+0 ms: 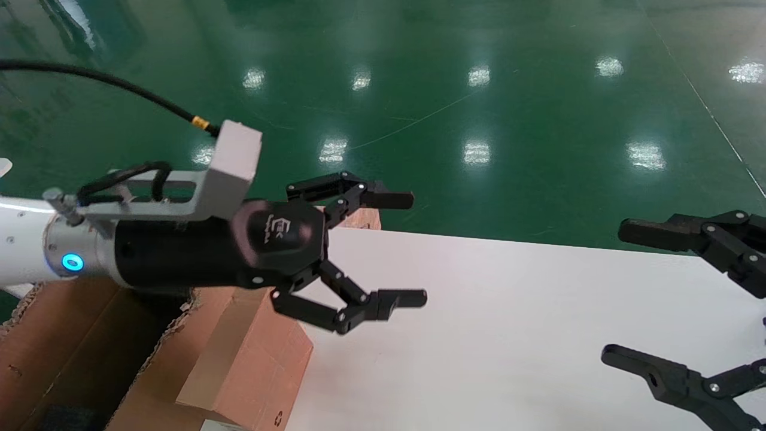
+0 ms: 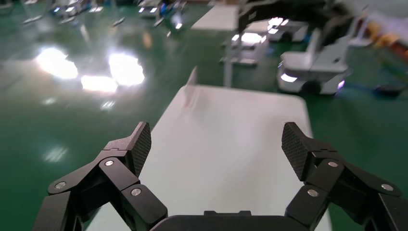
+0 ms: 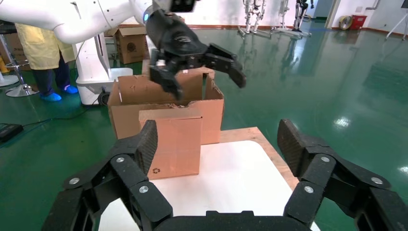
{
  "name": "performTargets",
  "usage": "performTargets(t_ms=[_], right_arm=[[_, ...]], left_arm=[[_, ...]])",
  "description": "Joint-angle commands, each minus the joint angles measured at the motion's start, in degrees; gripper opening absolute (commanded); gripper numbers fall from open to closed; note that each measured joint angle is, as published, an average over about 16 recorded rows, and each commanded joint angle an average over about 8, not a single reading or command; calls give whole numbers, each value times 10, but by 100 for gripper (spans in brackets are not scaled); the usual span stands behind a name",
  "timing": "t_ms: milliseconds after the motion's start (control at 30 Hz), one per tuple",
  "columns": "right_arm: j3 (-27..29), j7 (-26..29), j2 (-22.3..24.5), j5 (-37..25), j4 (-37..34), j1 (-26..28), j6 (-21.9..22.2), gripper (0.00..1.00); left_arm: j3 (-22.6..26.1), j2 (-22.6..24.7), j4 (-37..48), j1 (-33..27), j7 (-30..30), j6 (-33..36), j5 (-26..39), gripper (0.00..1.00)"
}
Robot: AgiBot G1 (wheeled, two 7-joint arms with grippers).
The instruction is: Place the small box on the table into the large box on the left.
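Right hand (image 1: 622,293) is hovering at the near right edge of the surface (image 1: 508,335), fingers spread apart, gripping nothing. Left hand (image 1: 407,248) is hanging above the surface's left end, fingers also spread wide and empty. The small box (image 3: 171,142) is standing upright on the surface's left end, just below my left hand, apparently against the large box (image 3: 130,103), which is sitting open-topped beyond it. The small one looks light, stiff and smooth-sided, likely slippery; I am judging a squeeze across two opposite upright faces, near the top, safest.
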Motion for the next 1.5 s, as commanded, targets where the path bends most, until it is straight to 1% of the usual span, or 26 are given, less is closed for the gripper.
performTargets(t_ms=[33,167,300,400,533,767,867,1000,1167,1267,1367,1500], right_arm=[[0,0,0,0,0,0,0,0],[0,0,0,0,0,0,0,0],[0,0,0,0,0,0,0,0],[0,0,0,0,0,0,0,0],[0,0,0,0,0,0,0,0],[0,0,0,0,0,0,0,0],[0,0,0,0,0,0,0,0],[0,0,0,0,0,0,0,0],[0,0,0,0,0,0,0,0],[0,0,0,0,0,0,0,0],[0,0,0,0,0,0,0,0],[0,0,0,0,0,0,0,0]], left_arm=[[6,-6,-6,-7,-16,-15,20,100],[38,-21,-17,-38,-70,-24,106,100],[73,-29,-21,-77,-128,-18,199,100],[87,-29,-22,-101,-156,-13,243,100],[90,-26,-24,-123,-164,-15,270,100],[89,-22,-21,-132,-164,-16,275,100],[92,-16,-19,-147,-179,-14,287,100],[108,4,-21,-191,-230,0,331,100],[142,43,-22,-266,-315,34,417,100],[166,60,-23,-302,-356,57,465,100],[192,70,-23,-327,-386,75,502,100],[229,75,-23,-349,-413,83,529,100]])
